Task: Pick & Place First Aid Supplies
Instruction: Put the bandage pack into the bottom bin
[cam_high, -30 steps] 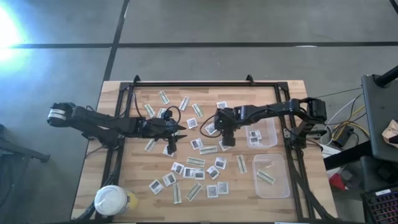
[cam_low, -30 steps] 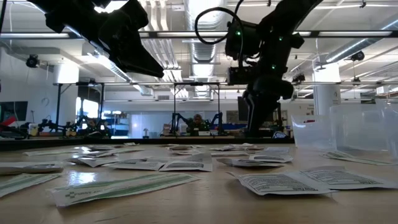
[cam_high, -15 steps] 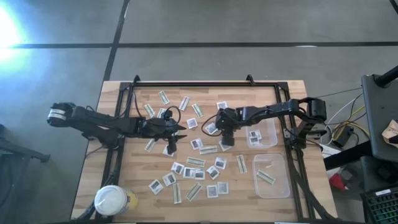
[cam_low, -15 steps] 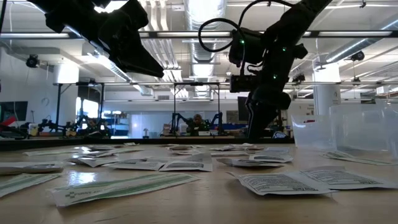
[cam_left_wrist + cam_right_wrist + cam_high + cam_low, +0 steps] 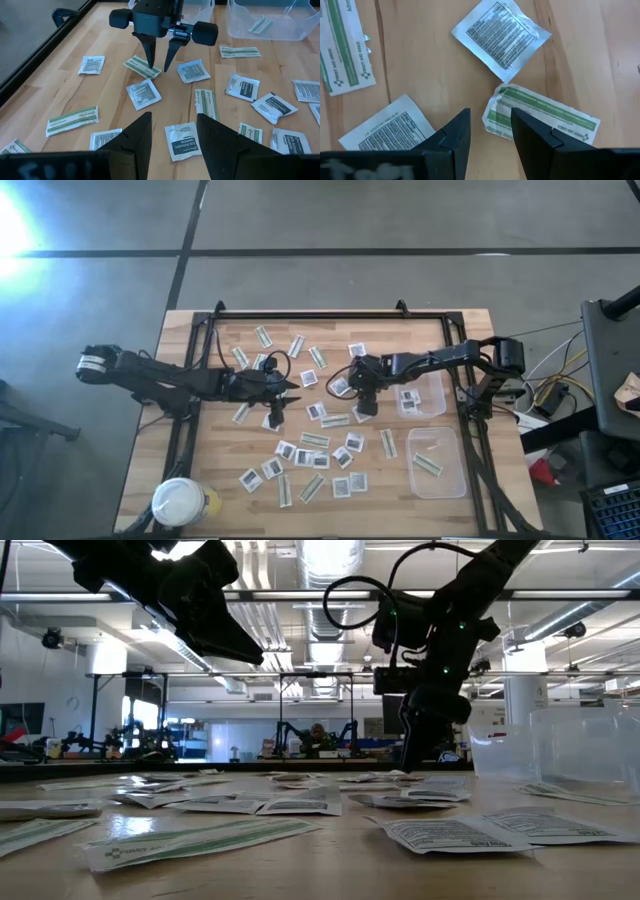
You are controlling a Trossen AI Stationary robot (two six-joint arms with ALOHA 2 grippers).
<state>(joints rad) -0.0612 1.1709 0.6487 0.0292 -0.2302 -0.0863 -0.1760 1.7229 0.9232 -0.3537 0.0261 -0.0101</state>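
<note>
Packets (image 5: 502, 36): flat, crinkled, square | strip (image 5: 540, 117): narrow, green-white

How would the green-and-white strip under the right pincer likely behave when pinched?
The green-and-white strip looks thin with a curled end, so probably floppy and light. Lying flat on the table, it may slide before the open right pincer gets under it.

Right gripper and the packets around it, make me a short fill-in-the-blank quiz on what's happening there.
1. The right gripper points down with its fingers ____.
2. Its fingertips reach a ____-and-white strip.
3. Beyond it stand two clear plastic ____.
4. The left gripper holds ____.

Missing words: open; green; tubs; nothing
</note>
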